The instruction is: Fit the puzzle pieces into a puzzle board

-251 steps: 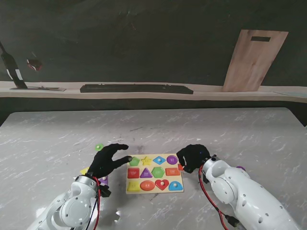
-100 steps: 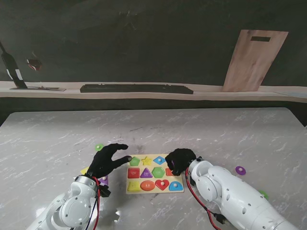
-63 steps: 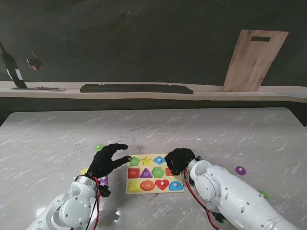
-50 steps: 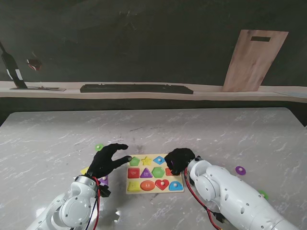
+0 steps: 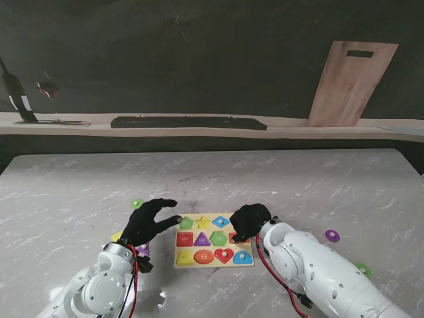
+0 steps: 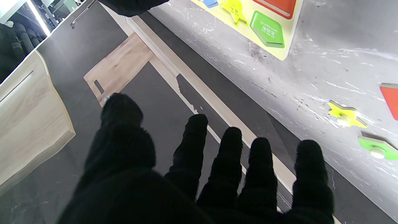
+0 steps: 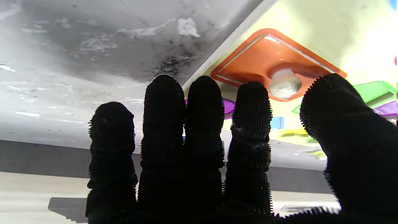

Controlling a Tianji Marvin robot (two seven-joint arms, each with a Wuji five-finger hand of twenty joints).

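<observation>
The yellow puzzle board (image 5: 213,257) lies between my two hands, with coloured shapes seated in its slots. My right hand (image 5: 248,222) hovers over the board's right edge, hiding the far right slot. Its fingers (image 7: 252,124) are partly curled and hold nothing. Just past them an orange piece (image 7: 248,65) with a white knob sits in the board (image 7: 311,28). My left hand (image 5: 149,222) is open with spread fingers (image 6: 230,161), beside the board's left edge (image 6: 292,31). A green pentagon (image 6: 267,29) sits in that corner.
Loose pieces lie around: a green ring (image 5: 136,203), a yellow piece (image 5: 117,236) by my left wrist, a purple piece (image 5: 332,235) and a green one (image 5: 362,268) on the right. The left wrist view shows a yellow star (image 6: 345,111), a green piece (image 6: 377,149) and a red one (image 6: 391,99).
My right hand moved left from beside the board to over its right columns, then eased slightly back to the right. The left hand has stayed still.
</observation>
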